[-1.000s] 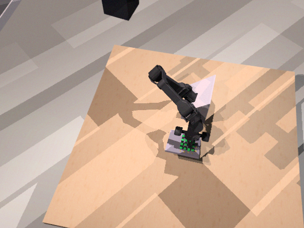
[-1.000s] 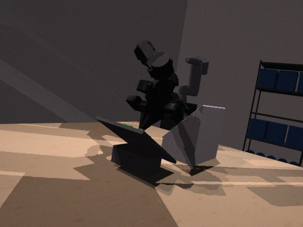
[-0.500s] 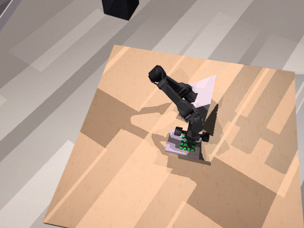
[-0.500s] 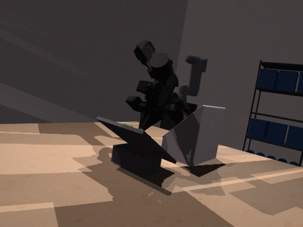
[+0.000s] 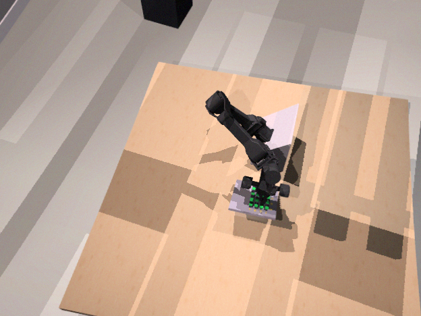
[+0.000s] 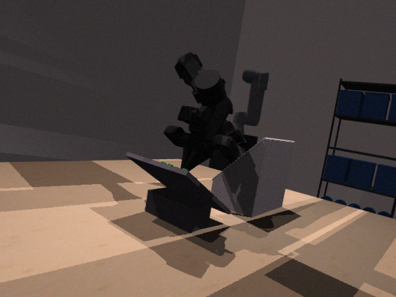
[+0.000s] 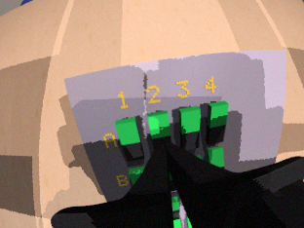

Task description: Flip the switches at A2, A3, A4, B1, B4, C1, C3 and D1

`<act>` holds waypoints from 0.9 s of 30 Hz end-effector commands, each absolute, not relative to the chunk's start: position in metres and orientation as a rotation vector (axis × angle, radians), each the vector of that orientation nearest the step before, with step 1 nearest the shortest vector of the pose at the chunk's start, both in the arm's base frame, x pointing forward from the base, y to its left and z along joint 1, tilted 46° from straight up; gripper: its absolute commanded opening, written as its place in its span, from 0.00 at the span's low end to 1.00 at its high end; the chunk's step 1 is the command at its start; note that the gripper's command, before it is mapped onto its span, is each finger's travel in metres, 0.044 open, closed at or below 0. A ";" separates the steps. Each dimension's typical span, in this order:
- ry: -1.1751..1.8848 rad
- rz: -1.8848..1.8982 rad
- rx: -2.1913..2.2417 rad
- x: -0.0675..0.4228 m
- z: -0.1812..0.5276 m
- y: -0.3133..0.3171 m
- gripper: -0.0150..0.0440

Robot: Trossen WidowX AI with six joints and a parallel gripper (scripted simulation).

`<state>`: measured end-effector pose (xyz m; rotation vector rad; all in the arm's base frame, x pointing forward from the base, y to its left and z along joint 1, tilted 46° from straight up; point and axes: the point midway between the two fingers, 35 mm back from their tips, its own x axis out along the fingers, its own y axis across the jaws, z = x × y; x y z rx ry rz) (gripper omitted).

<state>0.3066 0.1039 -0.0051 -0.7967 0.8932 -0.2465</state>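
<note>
The tilted grey panel (image 5: 233, 204) (image 6: 134, 157) (image 7: 90, 90) carries green switches in rows and columns. My gripper (image 5: 262, 202) (image 6: 185, 169) (image 7: 164, 147) is shut and empty, its tips low over the near end of switch A2 (image 7: 159, 126); whether they touch it I cannot tell. In the wrist view A1 (image 7: 128, 132), A3 (image 7: 190, 121) and A4 (image 7: 217, 113) show bright green far ends with dark near parts. B1 (image 7: 137, 176) and B4 (image 7: 215, 156) are partly visible. The fingers hide B2, most of B3 and most of rows C and D.
A white wedge-shaped block (image 5: 285, 123) (image 6: 271, 176) stands close beside the arm and panel. The panel rests on a dark base (image 6: 176, 204) above the wooden table (image 5: 217, 272). A shelf with blue bins (image 6: 349, 103) and a grey arm (image 6: 256, 102) are in the background.
</note>
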 end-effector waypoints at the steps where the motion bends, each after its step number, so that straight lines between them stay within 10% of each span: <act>1: 0.896 -0.241 -0.800 0.307 -0.006 0.104 0.25; 27: 0.939 -0.259 -0.797 0.301 0.041 0.121 0.25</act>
